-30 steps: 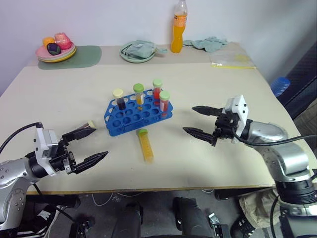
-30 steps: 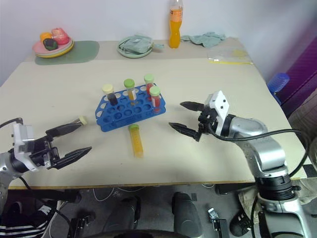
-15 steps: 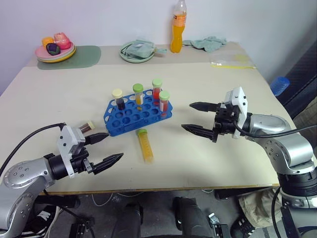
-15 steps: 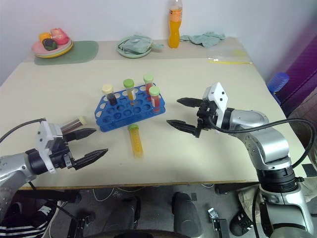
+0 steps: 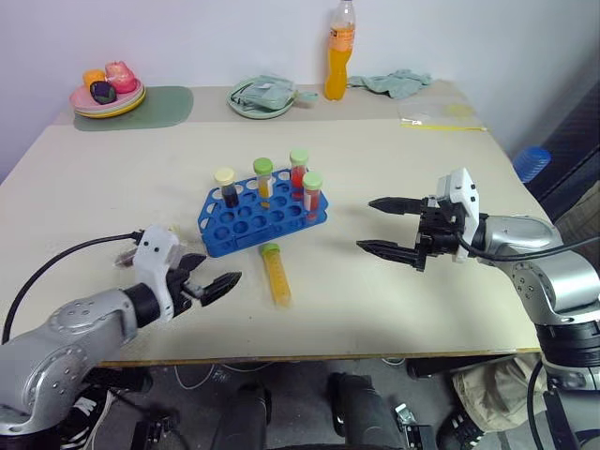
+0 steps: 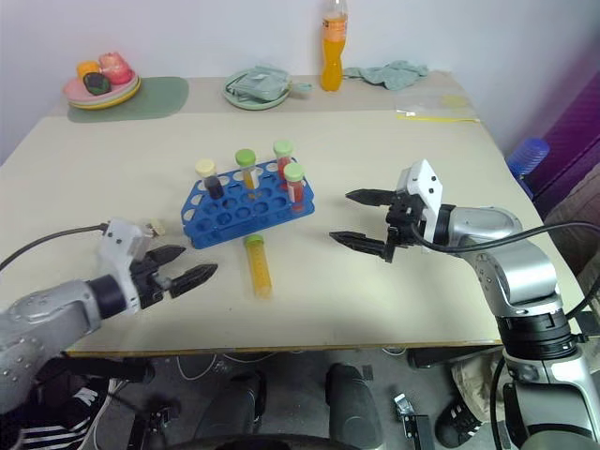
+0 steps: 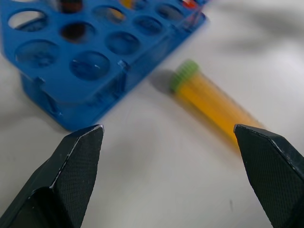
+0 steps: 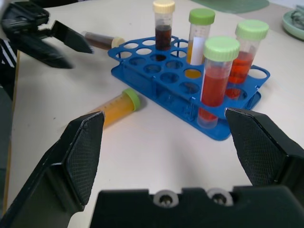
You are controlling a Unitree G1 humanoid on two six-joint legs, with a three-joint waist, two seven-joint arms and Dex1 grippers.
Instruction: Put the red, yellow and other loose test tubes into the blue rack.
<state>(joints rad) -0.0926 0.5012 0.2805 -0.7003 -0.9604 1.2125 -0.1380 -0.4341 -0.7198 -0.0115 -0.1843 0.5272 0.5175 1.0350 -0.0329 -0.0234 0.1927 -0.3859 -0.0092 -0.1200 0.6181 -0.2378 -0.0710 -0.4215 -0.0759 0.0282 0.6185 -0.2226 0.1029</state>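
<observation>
The blue rack (image 5: 246, 236) stands mid-table and holds a dark tube with a cream cap (image 5: 226, 186), a yellow tube (image 5: 262, 178) and two red tubes (image 5: 306, 186), those three with green caps. A loose yellow tube (image 5: 276, 275) with a green cap lies flat just in front of the rack. A loose dark tube (image 8: 99, 41) with a cream cap lies left of the rack. My left gripper (image 5: 214, 277) is open, low over the table, left of the yellow tube, which lies between its fingers (image 7: 76, 161) in the left wrist view. My right gripper (image 5: 366, 224) hangs open to the right of the rack.
At the table's back stand an orange drink bottle (image 5: 339, 52), a plate of toy food (image 5: 106, 92) on a green mat (image 5: 155, 105), a green plate with a cloth (image 5: 262, 97), another cloth (image 5: 394, 82) and a plastic bag (image 5: 441, 114).
My left gripper has moved right toward the loose yellow tube, dropped a little and rolled. The right gripper has stayed about where it was, still open.
</observation>
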